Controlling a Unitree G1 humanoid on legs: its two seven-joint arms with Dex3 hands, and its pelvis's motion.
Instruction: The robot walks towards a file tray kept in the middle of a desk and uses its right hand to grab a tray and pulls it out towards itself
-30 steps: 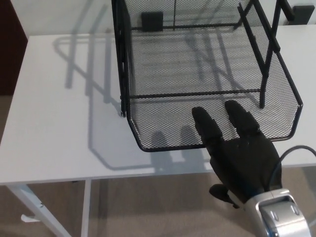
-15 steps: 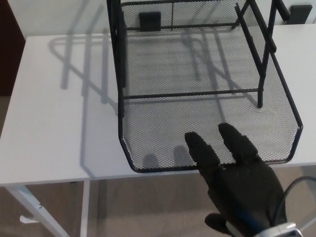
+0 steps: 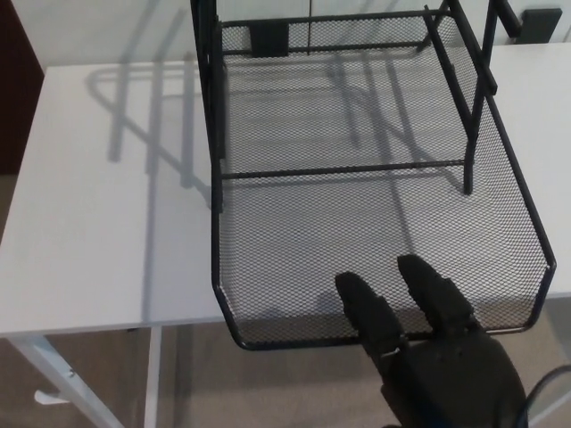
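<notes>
Head view, looking down. White desk fills the left and middle of the frame; its front edge runs across the lower left, with a white leg and beige carpet below.

Black wire-mesh tray sits centre to right, drawn out of the black file rack frame, whose uprights stand at upper centre and upper right. The tray's front lip overhangs the desk's front edge at lower centre. Tray interior bare mesh. The top of the rack is cut off by the upper frame edge.

Right hand comes up from the lower right corner. Two thick black fingers lie over the tray's front lip, tips resting inside on the mesh floor. The hand is nearly fully open, not clamping the lip. Wrist cut off at the bottom edge; a thin black cable loops at the far lower right.

Two dark blocks behind the rack at the top edge, partly screened by mesh; cannot identify.

No writing, labels or brand marks readable anywhere.
</notes>
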